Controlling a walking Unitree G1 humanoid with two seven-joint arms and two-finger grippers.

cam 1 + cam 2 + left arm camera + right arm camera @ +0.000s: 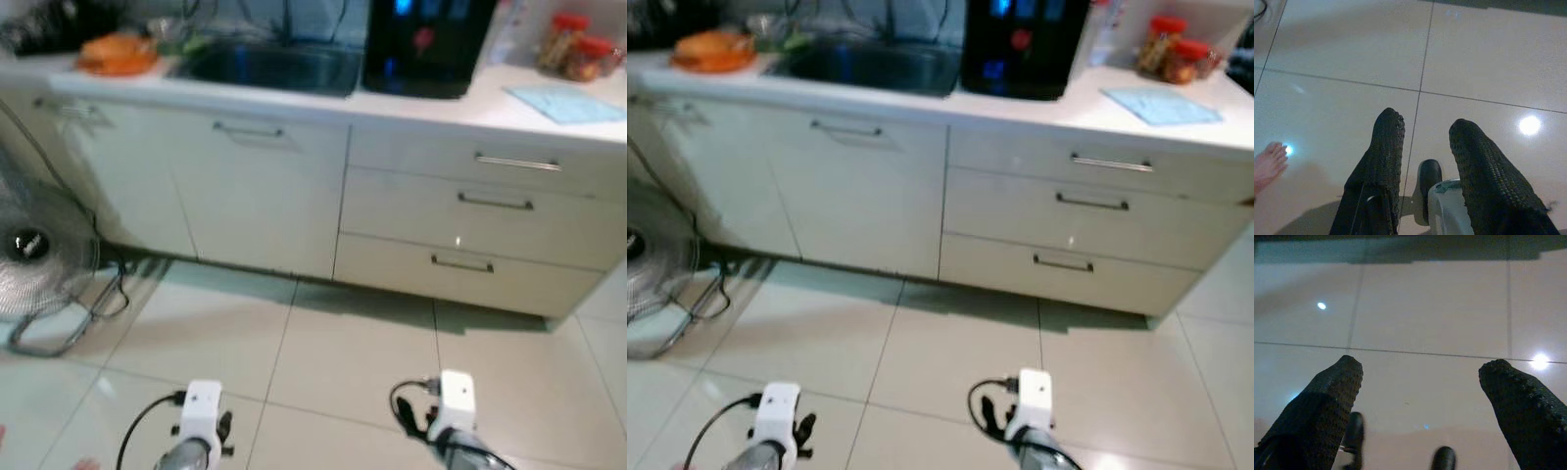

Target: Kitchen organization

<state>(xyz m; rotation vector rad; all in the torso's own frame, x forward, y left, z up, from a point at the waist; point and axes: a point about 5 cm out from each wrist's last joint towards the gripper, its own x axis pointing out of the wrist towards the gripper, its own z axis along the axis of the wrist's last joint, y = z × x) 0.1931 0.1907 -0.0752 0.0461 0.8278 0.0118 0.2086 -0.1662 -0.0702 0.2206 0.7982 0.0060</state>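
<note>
The white counter (490,108) ran above pale cabinets and drawers (490,206). Sunk in it was the sink (265,67), with a black appliance (426,44) just beside it, red-lidded jars (578,49) past that, and an orange item (118,54) on the sink's other side. Below the counter — over floor tiles — the left pincer (1422,142) hung released, the right pincer (1420,377) spread wider.

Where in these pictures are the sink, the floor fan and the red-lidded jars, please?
sink (269,67), left eye view, on its dark basin.
floor fan (29,245), left eye view, on its hub.
red-lidded jars (1176,47), right eye view, between the lids.
</note>
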